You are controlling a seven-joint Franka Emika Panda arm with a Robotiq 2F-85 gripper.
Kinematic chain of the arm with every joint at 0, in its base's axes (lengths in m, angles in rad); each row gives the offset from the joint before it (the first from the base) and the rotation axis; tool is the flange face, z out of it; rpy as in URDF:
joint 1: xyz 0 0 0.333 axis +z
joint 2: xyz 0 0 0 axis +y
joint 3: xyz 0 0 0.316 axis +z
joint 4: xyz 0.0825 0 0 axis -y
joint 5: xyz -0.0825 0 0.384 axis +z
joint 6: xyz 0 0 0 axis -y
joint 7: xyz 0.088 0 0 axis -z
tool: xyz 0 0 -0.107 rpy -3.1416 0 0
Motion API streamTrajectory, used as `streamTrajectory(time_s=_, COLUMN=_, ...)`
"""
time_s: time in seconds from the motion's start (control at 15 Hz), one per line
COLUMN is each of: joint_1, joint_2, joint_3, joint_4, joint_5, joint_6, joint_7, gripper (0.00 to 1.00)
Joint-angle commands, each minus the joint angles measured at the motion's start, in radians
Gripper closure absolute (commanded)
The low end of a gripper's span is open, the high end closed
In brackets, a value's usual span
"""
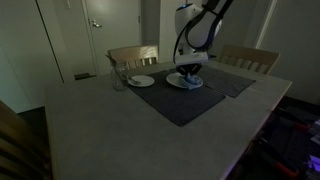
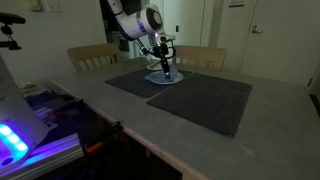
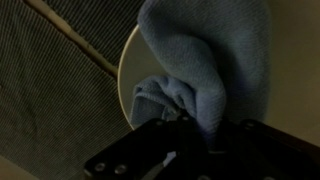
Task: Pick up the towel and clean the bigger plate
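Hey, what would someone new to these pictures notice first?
The white arm leans over the far side of the table, its tool holding a blue towel on a plate on a dark mat. A smaller plate sits beside it, and purple-lit gear glows beside the table in an exterior view.

Dim, grainy, soft-focused; wrist view darkest.

Arm [image 2: 133,20] bent over, wrist near vertical. Gripper [image 2: 165,66] points straight down, held low, jaws clamped on towel [image 3: 205,60]; fingertips hidden by cloth.
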Motion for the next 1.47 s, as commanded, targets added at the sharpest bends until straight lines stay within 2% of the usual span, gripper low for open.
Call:
streamTrajectory(time_s=0.0, joint_1=0.025, joint_2=0.025, joint_3=-0.027, joint_4=-0.031, joint_5=-0.041, joint_6=0.126, joint_7=0.089, gripper=0.97)
streamTrajectory(time_s=0.33, joint_1=0.028, joint_2=0.031, joint_3=-0.014, joint_4=-0.046, joint_5=-0.013, joint_6=0.226, joint_7=0.108, gripper=0.97)
streamTrajectory(time_s=0.6, joint_1=-0.008, joint_2=0.026, joint_3=0.052, joint_4=-0.058, joint_5=0.069, joint_6=0.269, joint_7=0.052, gripper=0.97)
streamTrajectory(time_s=0.93, joint_1=-0.057, joint_2=0.004, joint_3=0.144, joint_4=-0.072, joint_5=0.224, joint_6=0.328, joint_7=-0.063, gripper=0.97)
streamTrajectory(time_s=1.07, joint_1=0.003, joint_2=-0.015, joint_3=0.092, joint_4=-0.064, joint_5=0.208, joint_6=0.291, joint_7=-0.080, gripper=0.97)
streamTrajectory(time_s=1.2, joint_1=0.036, joint_2=-0.045, joint_3=0.081, joint_4=-0.067, joint_5=0.193, joint_6=0.264, joint_7=-0.101, gripper=0.97)
streamTrajectory(time_s=1.4, joint_1=0.062, joint_2=-0.084, joint_3=0.123, joint_4=-0.083, joint_5=0.199, joint_6=0.270, joint_7=-0.155, gripper=0.97)
